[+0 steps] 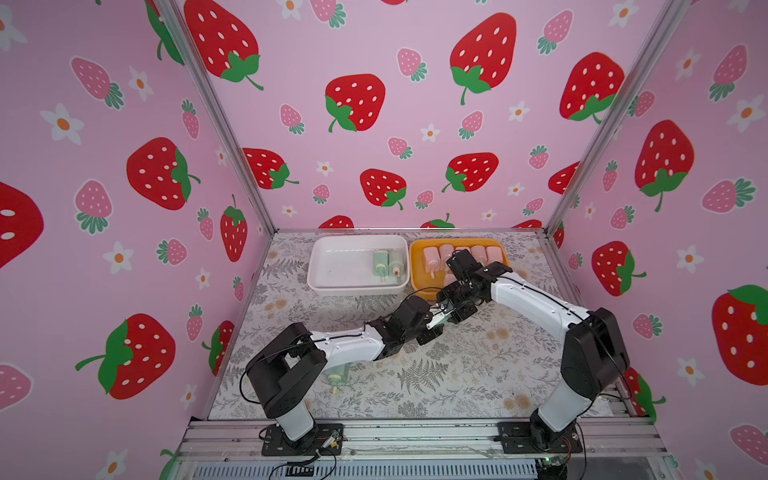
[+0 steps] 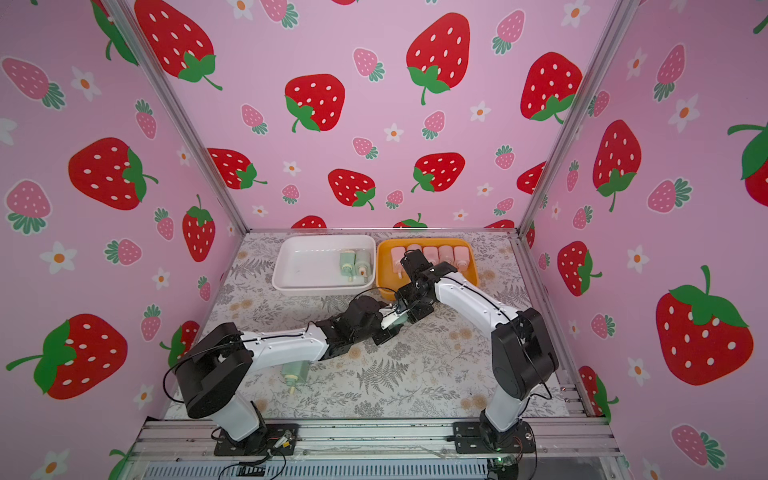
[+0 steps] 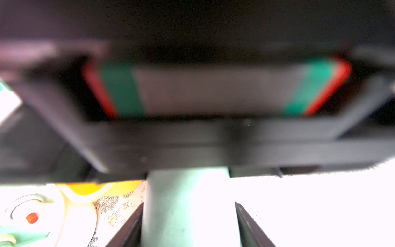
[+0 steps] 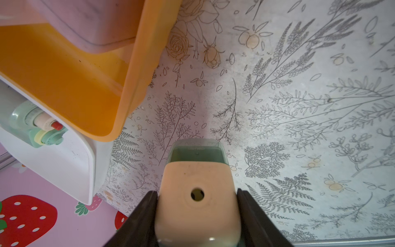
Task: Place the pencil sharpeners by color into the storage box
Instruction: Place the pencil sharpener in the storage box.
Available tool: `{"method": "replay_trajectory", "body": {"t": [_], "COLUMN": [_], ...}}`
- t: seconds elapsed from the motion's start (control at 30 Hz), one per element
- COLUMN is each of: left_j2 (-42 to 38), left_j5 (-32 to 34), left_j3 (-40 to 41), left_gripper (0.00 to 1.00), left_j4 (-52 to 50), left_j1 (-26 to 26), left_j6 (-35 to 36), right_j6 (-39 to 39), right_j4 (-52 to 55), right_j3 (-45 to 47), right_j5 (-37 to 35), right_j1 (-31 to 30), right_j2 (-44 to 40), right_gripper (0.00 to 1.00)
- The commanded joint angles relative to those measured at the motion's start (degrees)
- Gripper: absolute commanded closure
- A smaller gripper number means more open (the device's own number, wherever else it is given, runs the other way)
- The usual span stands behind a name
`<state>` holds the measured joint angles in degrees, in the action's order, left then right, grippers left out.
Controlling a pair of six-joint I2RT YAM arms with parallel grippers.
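Observation:
In mid-air at the table's middle, a mint green pencil sharpener (image 1: pixel 443 320) (image 2: pixel 400 320) sits between both arms. My right gripper (image 4: pixel 197 213) is shut on its cream end (image 4: pixel 197 192). My left gripper (image 3: pixel 189 224) has a finger on each side of the green body (image 3: pixel 188 203); glare hides whether both pads touch. The white storage box (image 1: pixel 353 289) holds two green sharpeners (image 1: pixel 380 262). Several pink sharpeners (image 1: pixel 432 255) lie in the orange storage box (image 1: pixel 415 272). Another green sharpener (image 1: pixel 336 374) lies on the table under my left arm.
The two boxes stand side by side against the back wall, the white one on the left. The floral table cover (image 1: pixel 478 374) shows in front of the arms. An aluminium rail (image 1: pixel 415 432) runs along the front edge by the arm bases.

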<state>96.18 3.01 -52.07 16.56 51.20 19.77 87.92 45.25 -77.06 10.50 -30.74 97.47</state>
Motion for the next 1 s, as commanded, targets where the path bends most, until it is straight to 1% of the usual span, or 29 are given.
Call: {"method": "replay_trajectory", "body": {"t": [0.0, 0.03, 0.07, 0.13, 0.17, 0.2, 0.27, 0.3, 0.33, 0.43, 0.53, 0.63, 0.67, 0.7, 0.83, 0.9, 0.93, 0.97], "left_j2": [2.0, 1.9, 1.7, 1.1, 0.8, 0.5, -0.1, -0.3, -0.6, -1.6, -2.9, -4.1, -4.4, -5.0, -7.3, -8.4, -8.7, -9.3], "left_j5": [3.1, 3.4, 3.6, 3.8, 3.8, 4.0, 4.7, 4.8, 4.8, 4.9, 5.0, 5.0, 5.1, 4.8, 4.1, 4.1, 4.5, 5.5], "left_j3": [-3.3, -3.0, -2.5, -1.4, -1.0, -0.6, 0.3, 0.9, 1.4, 2.8, 4.1, 4.9, 5.2, 5.7, 7.9, 8.3, 8.3, 8.5], "left_gripper": [0.83, 0.9, 1.0, 1.0, 1.0, 1.0, 1.0, 1.0, 1.0, 1.0, 1.0, 1.0, 1.0, 1.0, 1.0, 1.0, 1.0, 1.0], "left_j4": [-3.5, -3.1, -2.3, -0.9, -0.4, -0.1, 0.6, 1.2, 1.8, 2.9, 4.1, 4.3, 4.3, 4.4, 5.6, 4.6, 4.3, 4.3], "left_j1": [0.9, 0.9, 0.8, 0.7, 0.5, 0.4, 0.2, 0.0, -0.3, -1.3, -2.4, -3.2, -3.4, -3.7, -5.0, -5.8, -6.0, -6.2], "left_j6": [0.5, 0.1, -0.4, -1.4, -1.6, -2.0, -2.4, -2.8, -3.1, -4.6, -6.7, -9.1, -10.0, -10.9, -14.1, -15.6, -16.0, -16.6], "right_j6": [0.3, -0.1, -0.5, -1.4, -2.0, -2.4, -3.7, -4.6, -5.6, -7.7, -11.1, -15.2, -18.1, -22.8, -42.1, -53.6, -58.2, -63.1], "right_j4": [-0.1, -0.1, -0.1, -2.1, -3.0, -3.6, -3.8, -3.5, -3.4, -4.1, -8.3, -14.7, -18.5, -22.5, -30.8, -36.0, -37.3, -38.0], "right_j3": [0.3, 0.3, 0.3, 0.9, 1.6, 2.4, 3.5, 4.0, 4.7, 7.0, 9.8, 13.1, 14.3, 15.2, 15.1, 15.5, 15.6, 15.5], "right_j5": [1.3, 1.4, 1.7, 1.8, 1.9, 1.8, 0.8, -0.4, -1.7, -5.8, -8.9, -11.9, -12.5, -13.3, -16.1, -12.8, -11.5, -11.4], "right_j1": [-2.6, -2.7, -2.6, -2.3, -1.9, -1.4, -0.6, 0.0, 0.4, 1.0, 1.1, 1.1, 1.1, 1.1, 0.0, -1.3, -1.9, -2.9], "right_j2": [-1.9, -2.0, -2.1, -2.4, -2.9, -3.4, -4.5, -5.2, -5.9, -9.3, -12.7, -15.1, -15.7, -16.0, -16.0, -15.8, -15.7, -15.6], "right_gripper": [1.0, 1.0, 0.94, 0.73, 0.59, 0.42, 0.18, 0.07, 0.01, 0.0, 0.0, 0.0, 0.0, 0.0, 0.0, 0.0, 0.0, 0.0]}}
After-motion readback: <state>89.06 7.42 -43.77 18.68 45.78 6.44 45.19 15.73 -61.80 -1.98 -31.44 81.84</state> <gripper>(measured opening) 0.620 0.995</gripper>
